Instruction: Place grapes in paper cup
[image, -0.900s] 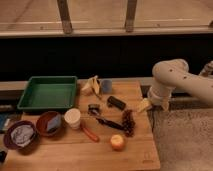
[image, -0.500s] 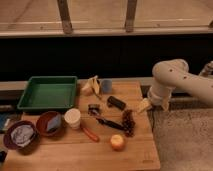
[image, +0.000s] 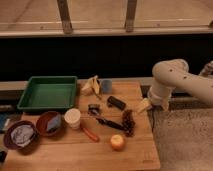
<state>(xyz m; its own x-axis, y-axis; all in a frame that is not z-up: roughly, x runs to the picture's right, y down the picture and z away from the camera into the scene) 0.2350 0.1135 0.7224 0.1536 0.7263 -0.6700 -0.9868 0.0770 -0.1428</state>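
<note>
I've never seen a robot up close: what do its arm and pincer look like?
The arm is a thick, smooth, rounded tube in off-white, with a bulbous elbow joint carrying a few small dark dots. It has a thin dark cable hanging down at the gripper. Its pincer, at the right edge of the table, is a pale cream tip.

arm bent at right, gripper (image: 145, 106) low, fingers seemingly spread.

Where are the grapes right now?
Camera view: the grapes lie right of centre on the table, just beyond the apple; the gripper hovers at its right edge.
</note>
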